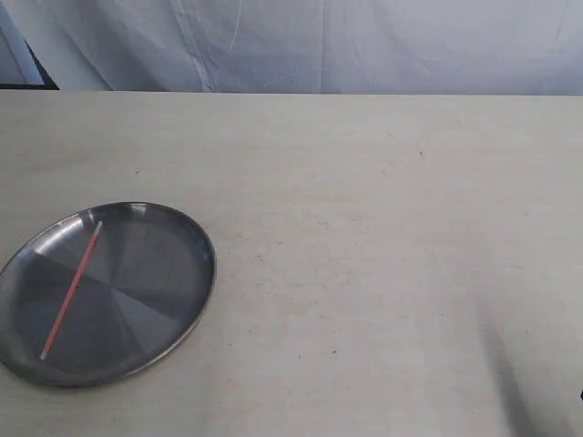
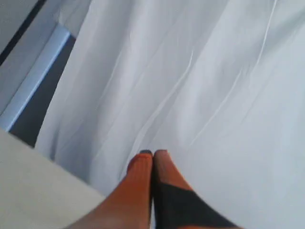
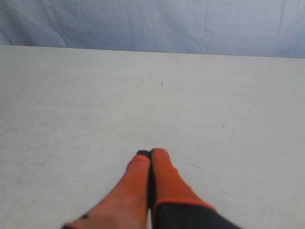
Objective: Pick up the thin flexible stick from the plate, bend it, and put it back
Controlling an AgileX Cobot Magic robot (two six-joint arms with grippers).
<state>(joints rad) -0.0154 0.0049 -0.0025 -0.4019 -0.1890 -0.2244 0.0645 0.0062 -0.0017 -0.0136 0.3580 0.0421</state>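
A round shiny silver plate (image 1: 173,314) lies at the near left of the pale table in the exterior view. The thin flexible stick (image 1: 71,290), red-orange with whitish tips, lies straight across its left half, running from the far rim down toward the near-left rim. Neither arm shows in the exterior view. My left gripper (image 2: 152,153) is shut with nothing in it, its orange fingers pressed together and pointing at the white cloth. In the right wrist view my right gripper (image 3: 150,153) is also shut and empty, hovering over bare table. Neither wrist view shows the plate or the stick.
A white cloth backdrop (image 1: 319,45) hangs behind the table's far edge. A dark gap (image 1: 32,68) shows at the far left corner. A soft shadow (image 1: 519,382) falls on the table's near right.
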